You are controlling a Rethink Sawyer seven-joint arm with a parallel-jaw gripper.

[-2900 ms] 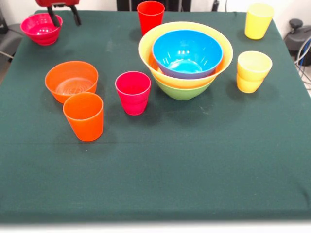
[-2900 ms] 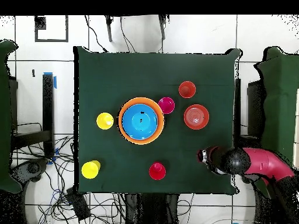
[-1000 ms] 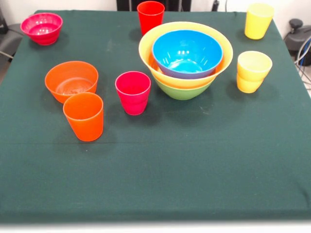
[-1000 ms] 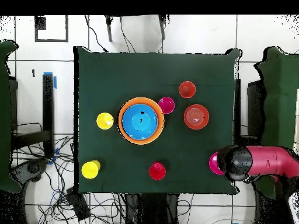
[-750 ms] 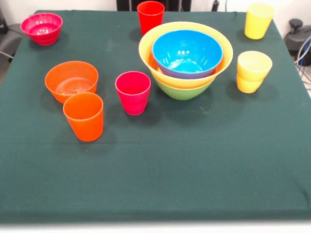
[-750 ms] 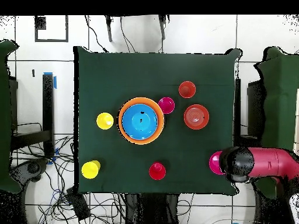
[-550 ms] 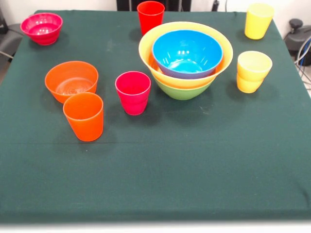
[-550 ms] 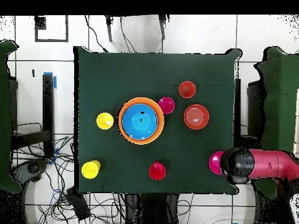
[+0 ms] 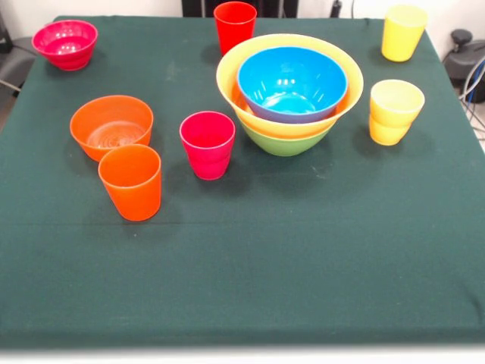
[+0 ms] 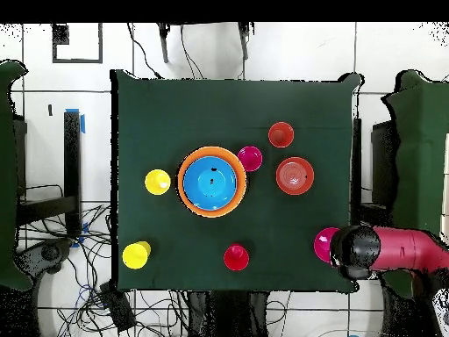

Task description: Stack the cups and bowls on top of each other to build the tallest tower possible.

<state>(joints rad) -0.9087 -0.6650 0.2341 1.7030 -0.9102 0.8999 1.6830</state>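
Observation:
The tower stands right of centre: a green bowl as base, the wide yellow bowl in it, a blue bowl on top. A magenta-pink bowl sits at the far left corner, an orange bowl at the left. Loose upright cups: orange, magenta-pink, red, two yellow. My gripper shows only in the overhead view, from above, at the table's edge beside the magenta-pink bowl.
The red arm reaches in over the table's right edge in the overhead view. Cables and floor tiles lie round the green cloth-covered table. The near edge of the cloth holds nothing.
My gripper stood over the magenta-pink bowl 2.9 s ago; it has drawn back off it to the table's edge and out of the front view. The bowl and cups have not moved.

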